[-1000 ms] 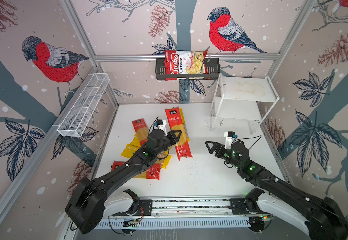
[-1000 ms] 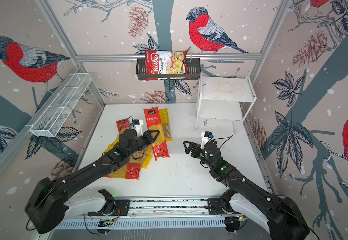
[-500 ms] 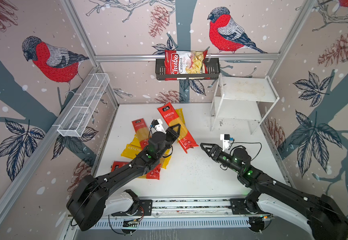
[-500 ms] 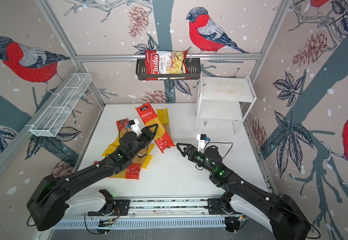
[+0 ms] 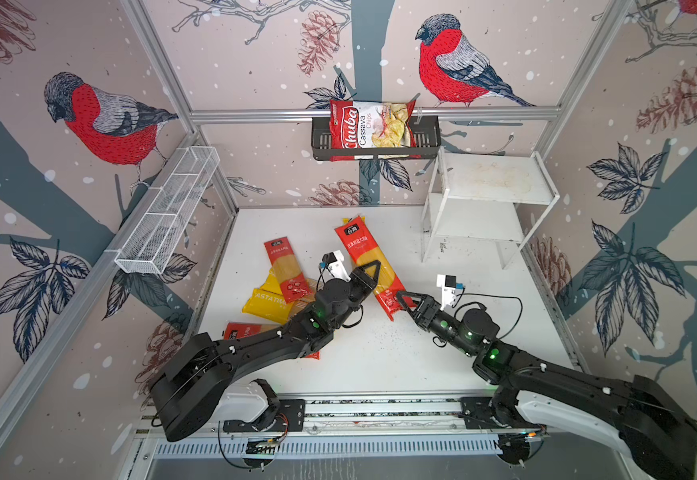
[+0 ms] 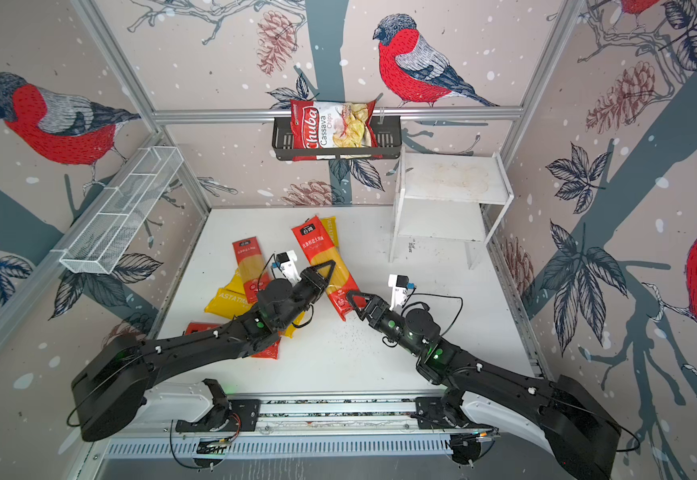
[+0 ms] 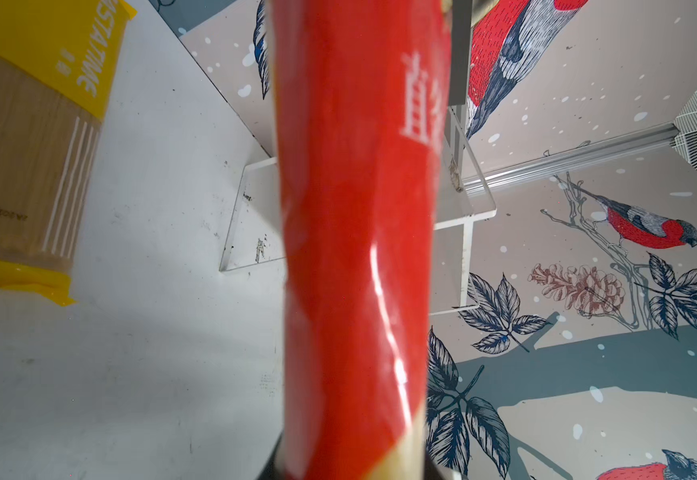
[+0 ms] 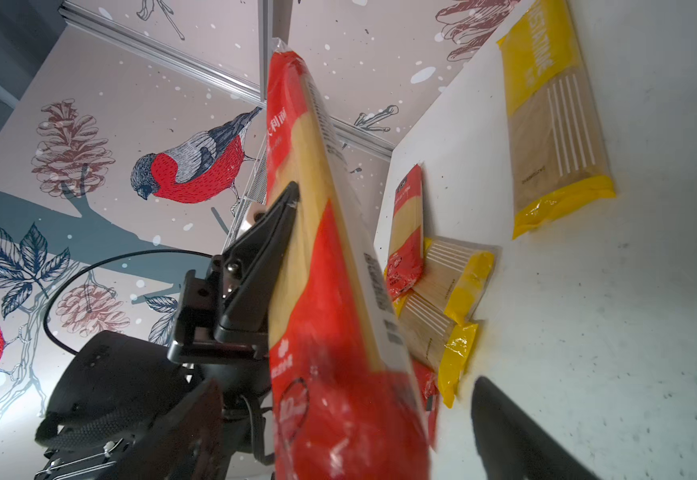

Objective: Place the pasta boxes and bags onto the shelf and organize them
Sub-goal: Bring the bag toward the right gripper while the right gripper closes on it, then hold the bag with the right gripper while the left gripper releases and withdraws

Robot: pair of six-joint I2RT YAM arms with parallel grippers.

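My left gripper [image 5: 369, 272] [image 6: 326, 270] is shut on a red-ended pasta pack [image 5: 363, 249] [image 7: 355, 208], held tilted above the table. One of its fingers [image 8: 263, 249] presses the pack's clear middle. My right gripper [image 5: 403, 301] [image 8: 351, 415] is open, with the pack's near red end between its jaws and a gap on one side. Another red-ended pack [image 5: 284, 266], a yellow PASTATIME pack [image 5: 268, 301] and a red pack [image 5: 241, 330] partly under my left arm lie at the left. A yellow pack [image 8: 550, 124] lies behind the held one. The white shelf [image 5: 492, 178] stands bare at back right.
A black wall basket [image 5: 426, 143] holds a Chuba chips bag [image 5: 369, 124] on the back wall. A long white wire basket [image 5: 168, 212] hangs on the left wall. Metal frame posts edge the table, and the arms' rail runs along its front.
The left gripper lifted the red pack and swung its near end to the right. The right gripper reached left until its open jaws came round that end.
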